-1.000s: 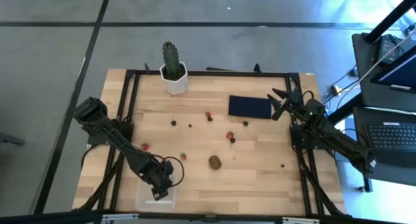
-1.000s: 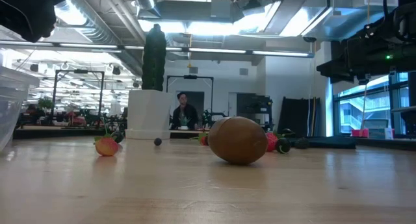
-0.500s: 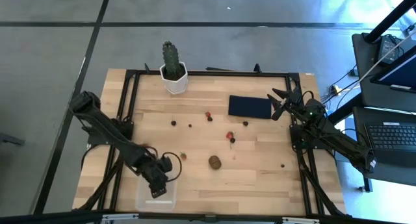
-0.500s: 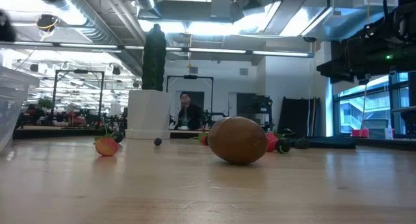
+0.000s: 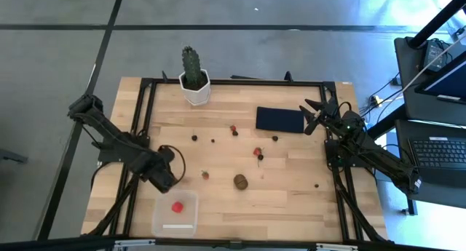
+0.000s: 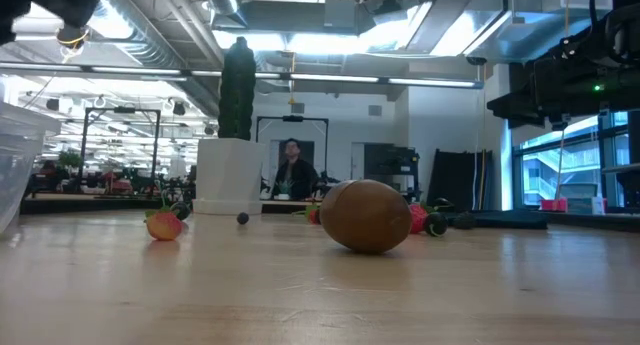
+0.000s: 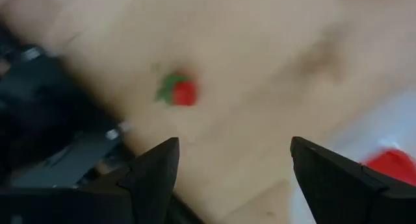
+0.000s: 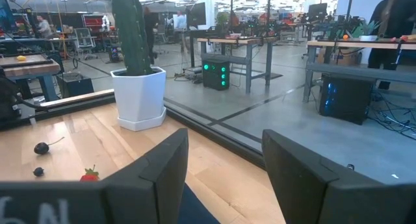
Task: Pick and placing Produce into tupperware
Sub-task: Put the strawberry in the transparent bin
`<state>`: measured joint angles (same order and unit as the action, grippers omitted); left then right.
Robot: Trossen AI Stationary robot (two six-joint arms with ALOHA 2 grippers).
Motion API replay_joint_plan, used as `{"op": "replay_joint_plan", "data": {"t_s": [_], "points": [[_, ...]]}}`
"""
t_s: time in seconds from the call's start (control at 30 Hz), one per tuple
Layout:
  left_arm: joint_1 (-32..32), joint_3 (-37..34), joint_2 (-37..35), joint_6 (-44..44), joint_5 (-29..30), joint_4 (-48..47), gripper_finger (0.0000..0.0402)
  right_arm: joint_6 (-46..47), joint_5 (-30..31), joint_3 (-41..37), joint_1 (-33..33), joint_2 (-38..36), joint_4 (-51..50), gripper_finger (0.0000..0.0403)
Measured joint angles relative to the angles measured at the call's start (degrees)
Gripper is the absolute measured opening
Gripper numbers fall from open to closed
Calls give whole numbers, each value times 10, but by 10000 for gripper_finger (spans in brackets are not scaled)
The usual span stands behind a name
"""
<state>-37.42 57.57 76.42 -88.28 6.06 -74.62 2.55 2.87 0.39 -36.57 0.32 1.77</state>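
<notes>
The clear tupperware (image 5: 176, 214) stands at the table's near left and holds one red strawberry (image 5: 177, 206), which the left wrist view also shows (image 7: 390, 164). My left gripper (image 5: 164, 177) hangs open just beyond the box's far left corner, pointing down, with nothing between its fingers (image 7: 234, 159). Below it a strawberry (image 7: 179, 92) lies on the wood. The brown kiwi (image 5: 240, 181) rests mid-table, and more strawberries (image 5: 257, 150) and dark berries (image 5: 194, 137) lie scattered. My right gripper (image 5: 313, 114) waits open at the far right (image 8: 224, 165).
A green cactus in a white pot (image 5: 194, 80) stands at the far edge. A flat navy rectangle (image 5: 279, 118) lies near my right gripper. Black frame rails (image 5: 143, 113) run along the table's sides. In the low view a person (image 6: 293, 173) stands in the room behind.
My left gripper has risen from over the tupperware and gone toward the table's left and far edges, turning as it went. The box now stands uncovered, with a red strawberry lying in it.
</notes>
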Motion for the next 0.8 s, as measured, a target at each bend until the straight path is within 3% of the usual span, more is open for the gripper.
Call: {"op": "replay_joint_plan", "data": {"t_s": [0.4,0.63,0.8], "points": [[66,-115,0,5,-41,17,284,0,0,0,0,0,0,198],[100,-175,-29,62,-42,136,284,0,0,0,0,0,0,198],[120,-207,-57,74,-43,140,284,0,0,0,0,0,0,198]]}}
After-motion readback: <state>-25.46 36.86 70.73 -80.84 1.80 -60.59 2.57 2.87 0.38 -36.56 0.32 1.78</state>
